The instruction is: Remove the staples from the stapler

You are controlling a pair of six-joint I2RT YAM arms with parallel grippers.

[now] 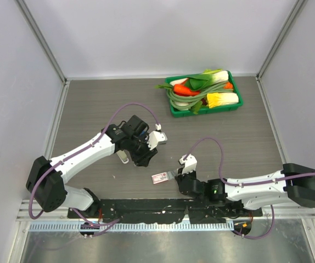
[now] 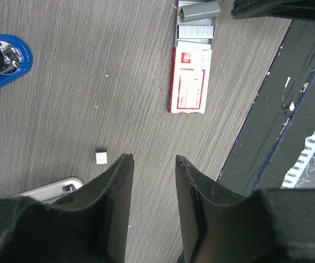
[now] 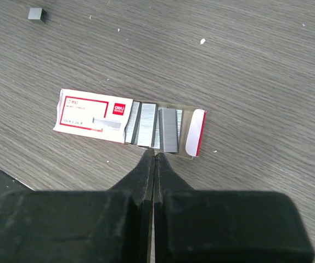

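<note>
The stapler's blue end (image 2: 6, 63) with a shiny metal part shows at the upper left of the left wrist view, and a pale metal piece (image 2: 53, 189) lies beside my left finger. My left gripper (image 2: 151, 161) (image 1: 145, 158) hovers open over bare table with nothing between its fingers. Silvery staples (image 3: 157, 127) (image 2: 197, 27) lie in strips in the opened red-and-white box (image 3: 89, 116) (image 1: 158, 177). A tiny loose staple piece (image 2: 101, 158) (image 3: 35, 13) lies apart on the wood. My right gripper (image 3: 155, 154) (image 1: 176, 176) is shut, its tips at the near edge of the strips.
A green tray (image 1: 172, 111) filled with toy vegetables sits at the far right of the table. The black base rail (image 1: 146, 208) (image 2: 273, 120) runs along the near edge, close to the box. Pale walls enclose the table on three sides.
</note>
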